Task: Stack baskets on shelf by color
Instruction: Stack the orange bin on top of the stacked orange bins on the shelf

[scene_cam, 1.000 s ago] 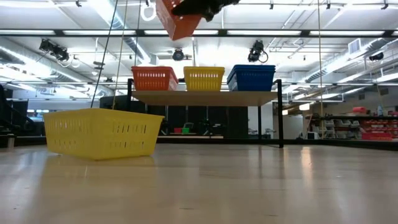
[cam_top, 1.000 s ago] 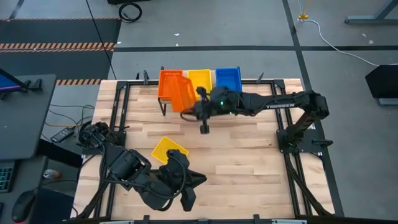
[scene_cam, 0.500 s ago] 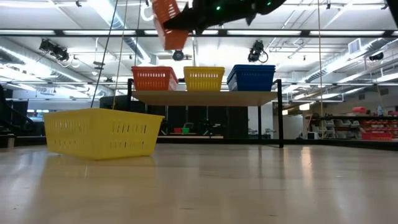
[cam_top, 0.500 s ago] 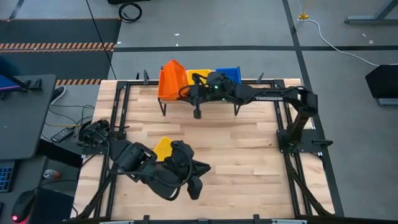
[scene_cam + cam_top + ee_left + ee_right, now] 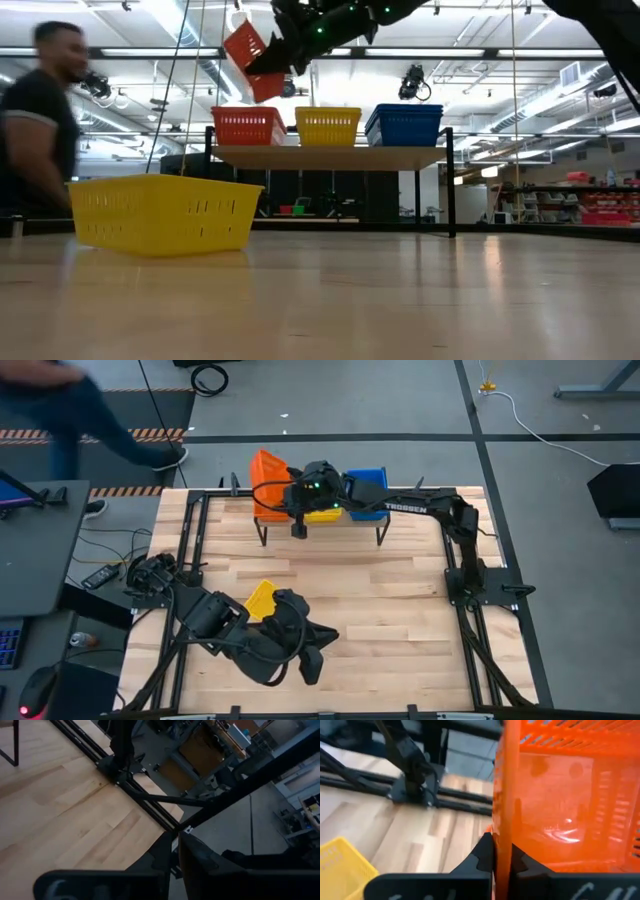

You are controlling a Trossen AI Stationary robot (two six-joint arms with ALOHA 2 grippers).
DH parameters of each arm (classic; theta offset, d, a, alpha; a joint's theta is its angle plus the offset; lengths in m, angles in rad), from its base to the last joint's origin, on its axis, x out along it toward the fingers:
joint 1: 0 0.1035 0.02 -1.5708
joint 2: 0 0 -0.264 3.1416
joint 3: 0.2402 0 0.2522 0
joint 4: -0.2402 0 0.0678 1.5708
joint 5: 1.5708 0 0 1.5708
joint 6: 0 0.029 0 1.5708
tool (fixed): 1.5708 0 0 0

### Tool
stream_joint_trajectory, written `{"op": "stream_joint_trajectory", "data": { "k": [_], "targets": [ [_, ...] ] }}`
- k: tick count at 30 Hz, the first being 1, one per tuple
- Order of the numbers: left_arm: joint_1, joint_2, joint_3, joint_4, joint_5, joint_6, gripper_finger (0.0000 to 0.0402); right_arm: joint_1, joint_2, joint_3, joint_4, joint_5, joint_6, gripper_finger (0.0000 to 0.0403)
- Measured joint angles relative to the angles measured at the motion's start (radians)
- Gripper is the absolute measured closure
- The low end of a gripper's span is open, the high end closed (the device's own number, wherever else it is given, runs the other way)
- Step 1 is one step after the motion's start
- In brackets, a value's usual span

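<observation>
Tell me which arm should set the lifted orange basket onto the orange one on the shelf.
Right. Its tool already grips the tilted orange basket just above the orange basket on the shelf. The left tool sits shut and empty at the table's near edge, beside the yellow basket.

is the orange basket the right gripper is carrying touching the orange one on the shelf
Apart. The low view shows the carried orange basket, tilted in the right gripper, with open space above the shelf's orange basket.
</observation>
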Motion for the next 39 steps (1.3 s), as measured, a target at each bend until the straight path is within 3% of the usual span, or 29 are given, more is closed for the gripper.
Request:
{"op": "stream_joint_trajectory", "data": {
  "k": [14,39],
  "targets": [
    [0.0,-0.001,0.0,-0.005,-0.003,0.008,0.0363,-0.007,-0.006,0.011,-0.127,0.031,-0.017,0.039],
    [-0.015,-0.001,0.0,0.041,-0.003,0.007,0.0363,-0.013,-0.012,0.011,-0.104,0.042,0.002,0.0258]
  ]
}}
